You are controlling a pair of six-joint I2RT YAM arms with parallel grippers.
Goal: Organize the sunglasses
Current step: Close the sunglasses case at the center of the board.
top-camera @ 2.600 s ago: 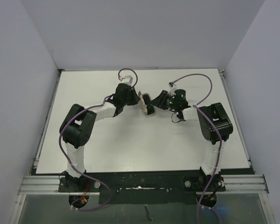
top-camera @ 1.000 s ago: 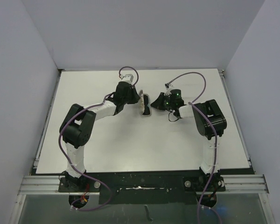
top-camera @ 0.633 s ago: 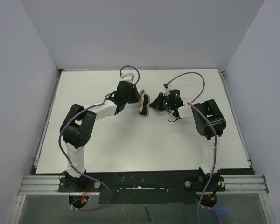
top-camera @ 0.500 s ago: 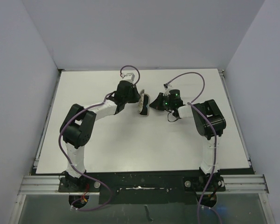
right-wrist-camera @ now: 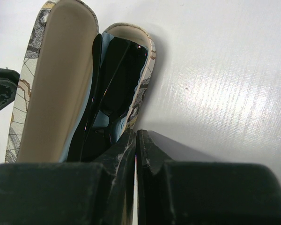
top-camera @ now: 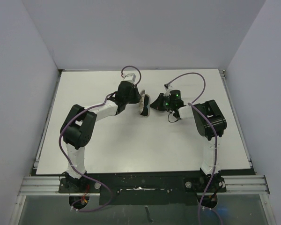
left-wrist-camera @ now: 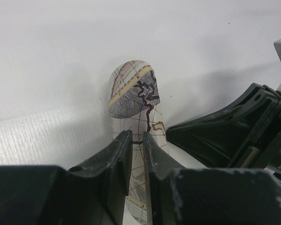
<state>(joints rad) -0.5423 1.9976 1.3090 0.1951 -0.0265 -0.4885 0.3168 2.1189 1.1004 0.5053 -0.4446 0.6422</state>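
Right arm has swung left toward the oval map-patterned case [right-wrist-camera: 47, 89]; black-framed sunglasses [right-wrist-camera: 116, 77] lie inside; right gripper [right-wrist-camera: 136, 137], fingers together, braces the case's outer rim; left gripper [left-wrist-camera: 136, 138] presses on the outside of the raised lid; next: withdraw, fold it shut.

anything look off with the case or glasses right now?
Nothing damaged or spilled. The sunglasses look tilted in the open case, leaning toward the hinge over a blue cloth, not flat. Left tool pushes against the lid's outer face; right tool is shut at the rim.
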